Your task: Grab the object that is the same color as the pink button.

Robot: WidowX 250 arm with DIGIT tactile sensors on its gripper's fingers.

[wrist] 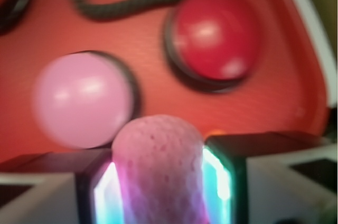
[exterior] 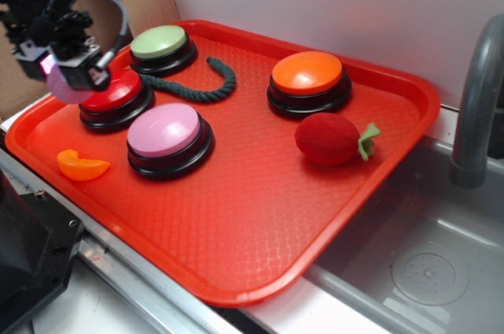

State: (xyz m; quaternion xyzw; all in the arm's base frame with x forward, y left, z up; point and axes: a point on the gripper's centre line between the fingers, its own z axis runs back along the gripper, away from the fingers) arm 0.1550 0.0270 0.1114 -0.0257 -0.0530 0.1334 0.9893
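A red plastic tray (exterior: pixel 236 216) with a fine waffle texture carries four domed push buttons on black bases: the pink button (exterior: pixel 167 139) near the front, a red button (exterior: pixel 116 99) behind it to the left, a green button (exterior: pixel 161 48) further back, and an orange button (exterior: pixel 308 82) to the right. A dark green twisted rope (exterior: pixel 197 88) curls between the green and orange buttons. A red plush strawberry (exterior: pixel 331 139) with a green leaf lies right of centre, and an orange wedge slice (exterior: pixel 81 166) sits near the tray's left edge. A grey sink basin (exterior: pixel 429 263) and faucet (exterior: pixel 476 105) lie to the right.

The gripper (exterior: pixel 69 74) hangs over the red button, fingers (wrist: pixel 92 182) closed on the small pale pink ball (wrist: pixel 158 171), which is lifted clear of the tray. In the exterior view the ball is a pale blur at the fingertips; the wrist view shows its dimpled surface pressed between both pads, though that picture is soft, so the buttons below it look smeared.
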